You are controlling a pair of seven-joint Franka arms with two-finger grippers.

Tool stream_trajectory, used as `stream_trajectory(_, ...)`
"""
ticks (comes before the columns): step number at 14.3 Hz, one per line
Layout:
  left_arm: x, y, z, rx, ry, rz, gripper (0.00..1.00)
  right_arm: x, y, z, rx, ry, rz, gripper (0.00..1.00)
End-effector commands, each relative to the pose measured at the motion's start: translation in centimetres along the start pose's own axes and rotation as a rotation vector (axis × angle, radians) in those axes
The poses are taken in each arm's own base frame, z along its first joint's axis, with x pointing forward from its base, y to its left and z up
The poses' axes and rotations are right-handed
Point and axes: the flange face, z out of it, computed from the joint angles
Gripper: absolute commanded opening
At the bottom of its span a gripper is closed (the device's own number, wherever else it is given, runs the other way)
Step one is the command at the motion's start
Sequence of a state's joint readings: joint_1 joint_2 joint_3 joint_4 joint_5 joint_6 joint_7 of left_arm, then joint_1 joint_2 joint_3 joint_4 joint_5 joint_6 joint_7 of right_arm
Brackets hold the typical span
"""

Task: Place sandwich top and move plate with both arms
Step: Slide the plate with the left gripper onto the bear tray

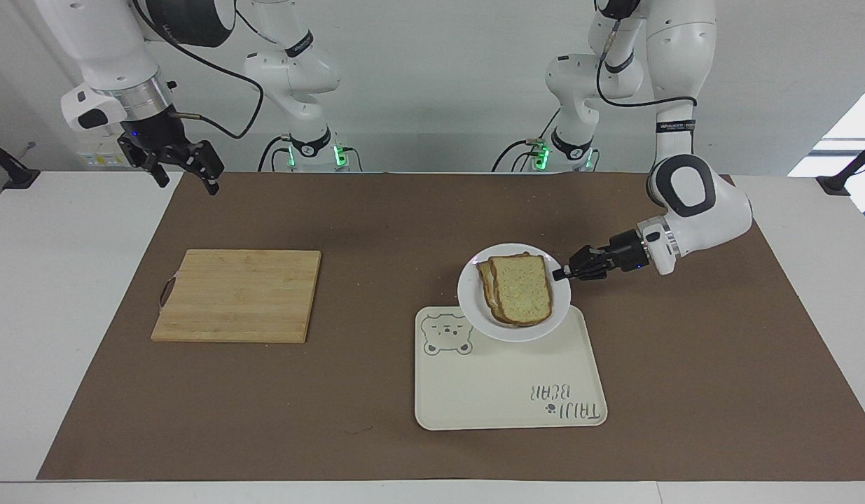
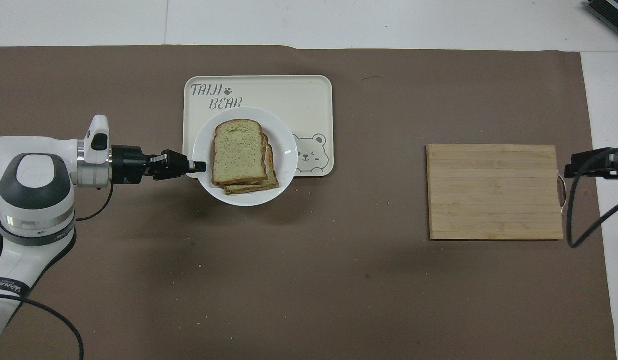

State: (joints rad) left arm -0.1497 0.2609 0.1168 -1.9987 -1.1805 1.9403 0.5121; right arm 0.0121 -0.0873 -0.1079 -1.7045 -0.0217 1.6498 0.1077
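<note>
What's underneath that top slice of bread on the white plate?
Under the top slice another slice's crust edges peek out, on the plate. Any filling between them is covered.

The plate hides part of the tray (and the bear's cheek).

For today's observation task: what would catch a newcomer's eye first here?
The white plate with stacked bread, held by its rim in the left gripper over the bear tray. Next, the wooden board toward the right arm's end, where the right gripper waits, raised.
</note>
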Motion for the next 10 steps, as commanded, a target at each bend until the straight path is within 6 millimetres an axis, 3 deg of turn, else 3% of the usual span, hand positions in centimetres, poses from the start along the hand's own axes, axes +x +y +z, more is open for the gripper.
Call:
stream_trajectory(1, 3.2, -0.5, 0.7, -0.012, 0.035, 0.015, 0.0, -0.4, -0.7, 0.0, 0.019, -0.008, -0.024, 1.0)
stream_trajectory(5, 6.5, -2.4, 2.9, 0.003, 0.091, -0.005, 0.0, -0.3, -0.5, -0.1, 0.019, -0.007, -0.018, 1.0)
stream_trajectory(10, 8.2, -3.5, 4.7, 0.048, 0.139, -0.004, 0.0, -0.3, -0.6, -0.1, 0.019, -0.007, -0.021, 1.0)
